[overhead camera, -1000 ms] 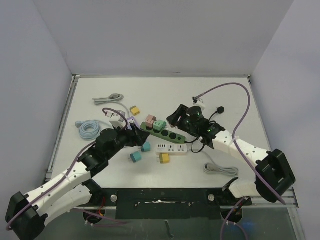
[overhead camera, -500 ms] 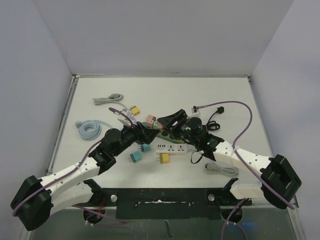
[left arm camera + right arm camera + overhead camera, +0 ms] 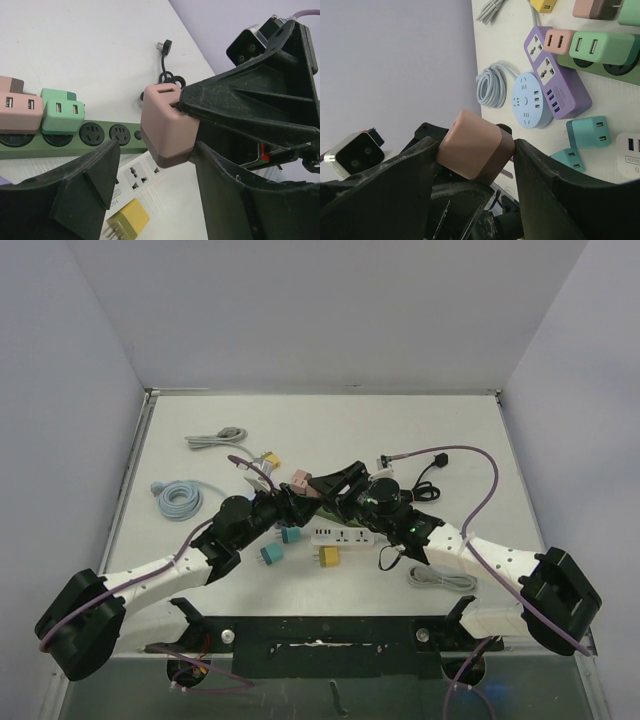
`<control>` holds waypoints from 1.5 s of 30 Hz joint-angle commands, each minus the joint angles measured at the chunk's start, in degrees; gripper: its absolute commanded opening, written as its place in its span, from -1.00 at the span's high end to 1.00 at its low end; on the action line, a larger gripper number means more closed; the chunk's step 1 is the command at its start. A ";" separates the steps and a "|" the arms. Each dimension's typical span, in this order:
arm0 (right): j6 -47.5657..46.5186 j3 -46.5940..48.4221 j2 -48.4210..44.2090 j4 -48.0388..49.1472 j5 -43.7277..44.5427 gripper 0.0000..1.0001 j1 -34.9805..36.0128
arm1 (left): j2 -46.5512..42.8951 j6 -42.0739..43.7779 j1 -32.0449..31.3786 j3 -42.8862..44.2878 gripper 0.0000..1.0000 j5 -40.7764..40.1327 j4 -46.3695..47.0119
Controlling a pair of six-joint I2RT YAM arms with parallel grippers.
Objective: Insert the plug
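Observation:
My right gripper (image 3: 475,150) is shut on a pink plug with a brown base (image 3: 472,145), held in the air. In the left wrist view the same plug (image 3: 167,125) sits between the right gripper's black fingers (image 3: 235,95). My left gripper (image 3: 156,155) is open with its jaws either side of the plug's brown base: the left jaw is apart from it and the right jaw is close against it. Below lies the green power strip (image 3: 100,142), with a pink (image 3: 20,112) and a green adapter (image 3: 60,115) plugged in. In the top view the grippers meet (image 3: 315,495) above the strip.
A white power strip (image 3: 137,175) and a yellow plug (image 3: 127,220) lie under the grippers. A purple strip (image 3: 560,85), a round blue strip (image 3: 532,100), two teal plugs (image 3: 587,131) and coiled cables (image 3: 440,578) lie around. Walls enclose the table.
My left arm has reached right and my right gripper has come left with the plug. They now meet over the green strip, with the left jaws around the plug.

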 commanded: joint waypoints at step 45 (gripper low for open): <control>-123.73 44.86 18.28 -72.18 -74.47 -0.12 -9.98 | -5.26 22.18 7.51 24.32 0.69 39.87 -47.34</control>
